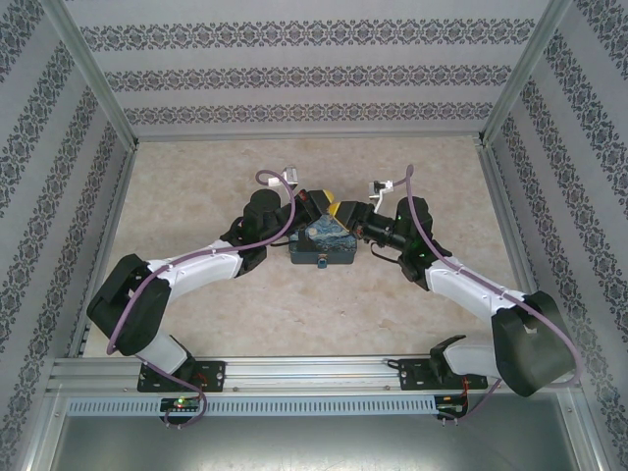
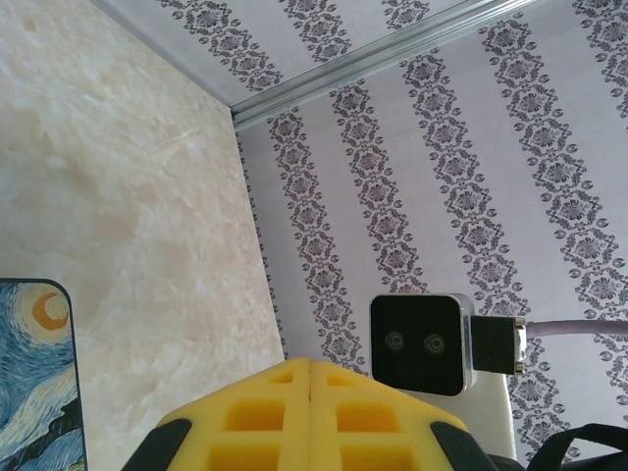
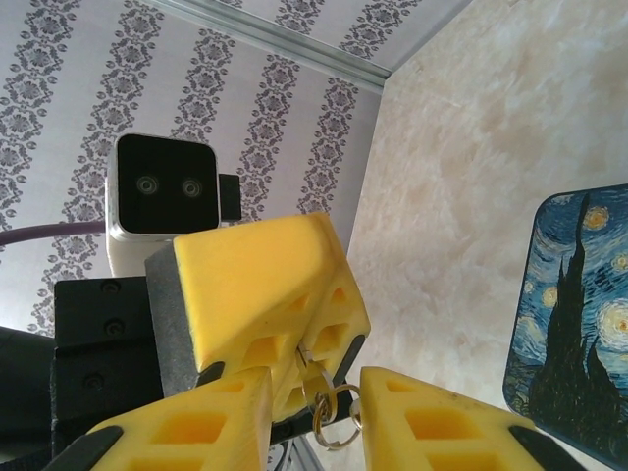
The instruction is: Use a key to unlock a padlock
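Observation:
Above the far end of the Starry-Night tin [image 1: 327, 240], my two grippers meet tip to tip. My left gripper [image 1: 329, 208] [image 2: 310, 368] is shut, and in the right wrist view its yellow fingers [image 3: 265, 285] pinch the small metal key [image 3: 316, 371], whose wire ring [image 3: 337, 429] hangs below. My right gripper [image 3: 316, 388] [image 1: 355, 218] stands open with its fingers on either side of the key and ring, the right one close to the ring. A tiny teal thing on the tin's near side looks like the padlock [image 1: 322, 261].
The tin lies in the middle of the marbled table [image 1: 196, 177], and its edge shows in both wrist views [image 2: 29, 392] [image 3: 579, 334]. Patterned walls [image 1: 314, 69] close in the back and both sides. Each wrist camera sees the other arm's camera [image 2: 417, 341] [image 3: 162, 186].

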Action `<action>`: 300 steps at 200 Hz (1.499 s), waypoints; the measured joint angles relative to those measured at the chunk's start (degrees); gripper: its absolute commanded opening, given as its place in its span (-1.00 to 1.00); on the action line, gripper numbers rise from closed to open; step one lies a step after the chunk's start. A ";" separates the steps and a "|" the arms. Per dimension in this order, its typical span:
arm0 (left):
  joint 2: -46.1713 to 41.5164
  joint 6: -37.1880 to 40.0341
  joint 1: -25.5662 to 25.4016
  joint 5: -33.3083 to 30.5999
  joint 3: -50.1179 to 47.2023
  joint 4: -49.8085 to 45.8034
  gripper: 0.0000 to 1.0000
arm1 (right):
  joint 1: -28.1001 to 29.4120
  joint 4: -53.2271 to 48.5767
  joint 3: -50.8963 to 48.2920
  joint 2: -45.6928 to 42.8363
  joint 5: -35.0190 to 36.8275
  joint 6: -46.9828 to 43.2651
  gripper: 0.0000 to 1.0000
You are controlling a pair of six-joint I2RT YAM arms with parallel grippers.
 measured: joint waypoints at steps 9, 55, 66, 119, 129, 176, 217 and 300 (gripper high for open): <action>0.00 0.00 0.00 0.00 0.00 0.00 -1.00 | 0.09 0.15 0.02 0.15 -0.02 0.00 -0.42; 0.07 -0.02 0.00 0.00 0.00 0.02 -1.00 | 0.11 0.68 0.50 0.63 0.00 0.02 -0.52; 0.09 -0.04 0.00 0.00 0.00 0.04 -1.00 | 0.28 0.68 0.68 0.63 0.04 0.00 -0.56; 0.09 -0.24 0.00 -0.15 0.00 1.09 -1.00 | 0.46 0.68 0.70 0.68 0.22 0.00 -0.65; 0.09 -0.31 0.00 -0.20 0.00 1.22 -1.00 | 0.46 0.68 0.70 0.68 0.22 0.02 -0.67; 0.09 -0.59 0.02 -0.70 0.00 1.29 -1.00 | 0.46 0.83 0.70 0.68 0.28 0.09 -0.92; 0.09 -0.92 0.02 -0.92 -0.07 1.64 -1.00 | 0.46 0.92 0.72 0.68 0.46 0.04 -1.00; 0.07 -1.95 -0.26 -2.75 -2.19 4.81 -1.00 | 0.46 0.55 0.74 0.76 0.72 0.07 -1.00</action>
